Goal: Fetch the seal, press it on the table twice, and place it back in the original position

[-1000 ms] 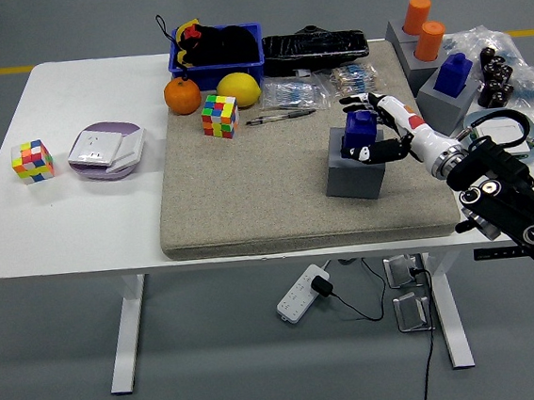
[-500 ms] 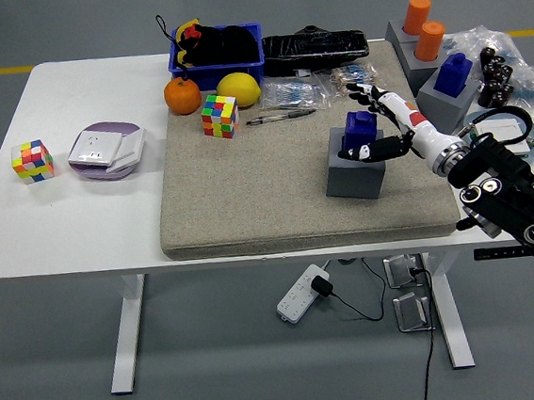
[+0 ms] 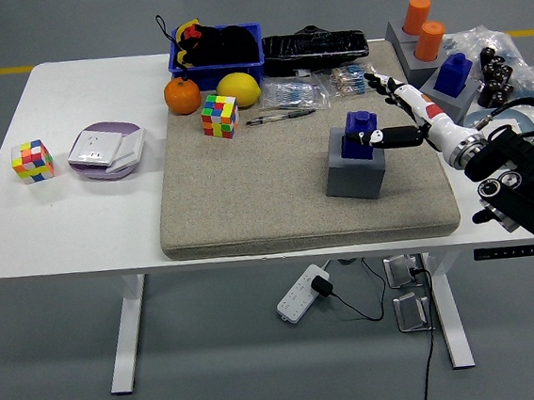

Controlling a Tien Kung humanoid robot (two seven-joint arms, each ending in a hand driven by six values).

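1. Since a second ago, my right hand [image 3: 399, 119] has drawn back from the seal [image 3: 358, 135]: then my fingers wrapped the blue stamp, now they sit spread just to its right, and my wrist has moved toward the table's right side.
2. That hand holds nothing now. One finger reaches toward the seal's side, its tip touching or nearly touching; the others fan out behind it.
3. The seal stands upright on top of its grey block [image 3: 354, 175], which rests on the beige mat [image 3: 247, 192] toward the right side.
4. I judge the task nearly finished: the seal looks set back on its block and let go. I can't tell whether both presses were made, since no marks show.
5. What seems left is to clear my hand fully away without nudging the seal off its perch.
6. My left hand is out of sight.
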